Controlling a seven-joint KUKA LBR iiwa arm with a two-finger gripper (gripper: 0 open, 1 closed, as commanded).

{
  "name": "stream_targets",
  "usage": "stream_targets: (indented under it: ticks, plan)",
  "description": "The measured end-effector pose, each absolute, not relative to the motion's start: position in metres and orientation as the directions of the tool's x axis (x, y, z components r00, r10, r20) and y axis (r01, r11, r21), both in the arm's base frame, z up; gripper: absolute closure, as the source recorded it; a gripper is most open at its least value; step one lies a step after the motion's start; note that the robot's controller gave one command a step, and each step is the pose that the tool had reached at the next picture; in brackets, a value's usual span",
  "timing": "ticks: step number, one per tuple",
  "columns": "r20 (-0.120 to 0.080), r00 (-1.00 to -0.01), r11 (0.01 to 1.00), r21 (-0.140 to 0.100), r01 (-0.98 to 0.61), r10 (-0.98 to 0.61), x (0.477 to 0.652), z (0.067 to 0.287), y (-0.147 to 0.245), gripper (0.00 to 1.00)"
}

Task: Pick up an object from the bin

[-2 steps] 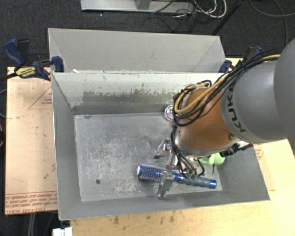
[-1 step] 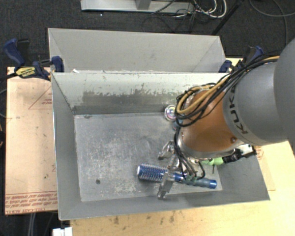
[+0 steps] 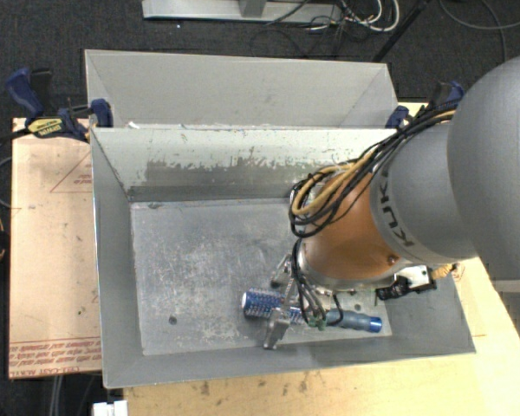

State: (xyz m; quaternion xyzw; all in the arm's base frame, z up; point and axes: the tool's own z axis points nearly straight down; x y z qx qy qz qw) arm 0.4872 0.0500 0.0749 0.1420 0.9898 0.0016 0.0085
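1. The grey metal bin [image 3: 199,232] is seen from above, its floor bare and scuffed over the left half.
2. The arm [image 3: 468,172] is reached in from the right, with an orange cover [image 3: 347,241] at the wrist and black and yellow cables [image 3: 316,198] looped over it.
3. The pincer [image 3: 277,326] is lowered to the bin floor, close to the near wall and right of centre.
4. Whether the pincer is apart or together cannot be told, nor whether anything is clamped in it.
5. A round brush is found lying between the pincer's fingers, its blue ribbed head on the left.
6. The brush's blue handle [image 3: 361,323] is seen reaching out to the right of the pincer, under the wrist.
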Motion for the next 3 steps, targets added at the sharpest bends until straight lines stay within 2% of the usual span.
stream_targets:
  ticks: [1, 2, 3]
  plan:
    - [-0.007, -0.959, 0.959, 0.003, 0.282, 0.282, 0.489, 0.077, 0.05, 0.0]
    - [-0.01, -0.959, 0.959, 0.004, 0.282, 0.282, 0.49, 0.077, 0.05, 1.0]
    - [-0.003, -0.96, 0.96, 0.002, 0.281, 0.281, 0.491, 0.115, 0.05, 1.0]
